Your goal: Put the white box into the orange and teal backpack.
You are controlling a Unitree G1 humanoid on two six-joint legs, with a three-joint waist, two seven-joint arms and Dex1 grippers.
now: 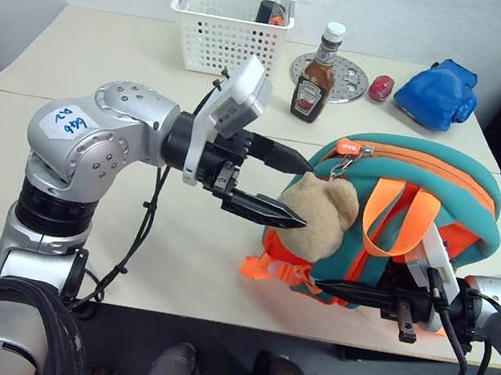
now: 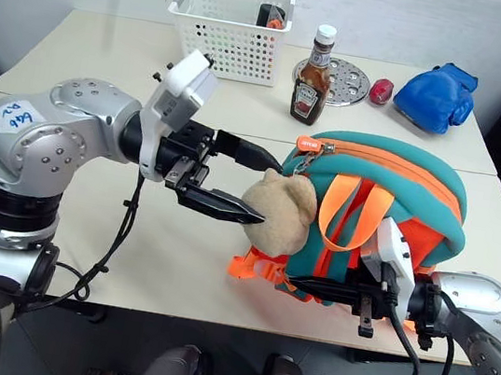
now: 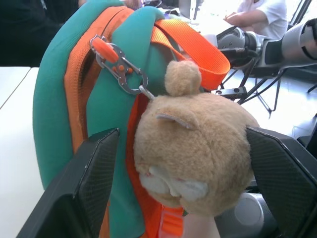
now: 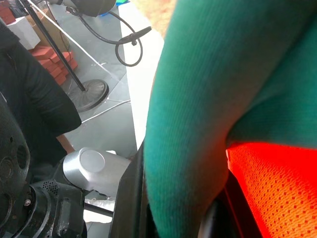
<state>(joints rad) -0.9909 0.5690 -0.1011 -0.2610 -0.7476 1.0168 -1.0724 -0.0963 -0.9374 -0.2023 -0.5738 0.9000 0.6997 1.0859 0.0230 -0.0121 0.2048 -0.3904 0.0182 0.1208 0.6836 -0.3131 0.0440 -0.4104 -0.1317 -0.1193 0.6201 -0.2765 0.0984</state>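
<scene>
The orange and teal backpack (image 1: 415, 222) lies on its side at the centre right of the head view, near the front edge of the desk (image 1: 90, 60), its zipper running along the upper curve and apparently drawn closed to the orange pull (image 1: 354, 148) at its left end. The white box cannot be made out anywhere on the desk, so it is most likely already inside the bag, though the closed cloth hides any proof. The right gripper (image 2: 312, 282) reaches in from the lower right of the frame and is pinched nearly closed on a fold of teal fabric at the bag's lower edge; this reads as a steadying hold that keeps the soft bag from sliding. The left gripper (image 1: 293, 189) comes from the left with its two black fingers (image 1: 266, 211) spread wide, one near the zipper end and one below, with the tan plush toy (image 1: 322, 215) between them and untouched. In its wrist view the toy hangs by a silver clip (image 3: 121, 69) from the bag, squarely between the open fingers. At the top of the frame stand a white basket (image 1: 227, 28), a sauce bottle (image 1: 316, 77), a perforated metal disc (image 1: 347, 79) and a blue boxing glove (image 1: 439, 91), well apart from the work.
</scene>
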